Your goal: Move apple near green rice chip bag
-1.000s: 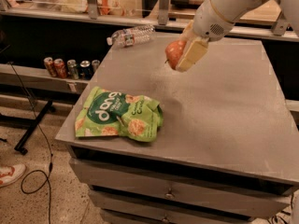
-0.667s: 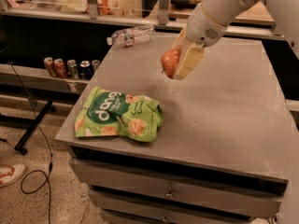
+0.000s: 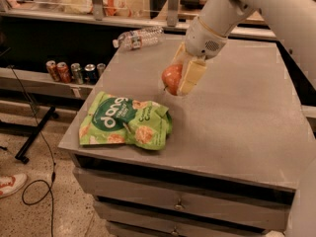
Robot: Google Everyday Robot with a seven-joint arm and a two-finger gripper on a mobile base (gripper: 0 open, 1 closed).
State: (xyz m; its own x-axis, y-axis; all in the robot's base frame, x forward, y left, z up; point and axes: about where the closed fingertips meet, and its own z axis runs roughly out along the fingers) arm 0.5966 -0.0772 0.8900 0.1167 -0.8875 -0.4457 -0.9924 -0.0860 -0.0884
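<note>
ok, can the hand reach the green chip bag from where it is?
Likely yes. The hand, shut on the apple, hangs over the table just beyond the green chip bag; nothing stands between them.

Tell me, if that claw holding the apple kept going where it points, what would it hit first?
Probably the bare table beside the green chip bag: the gripper, holding the apple, points down and slightly toward it. Depth is unclear, so it might clip the bag's edge.
</note>
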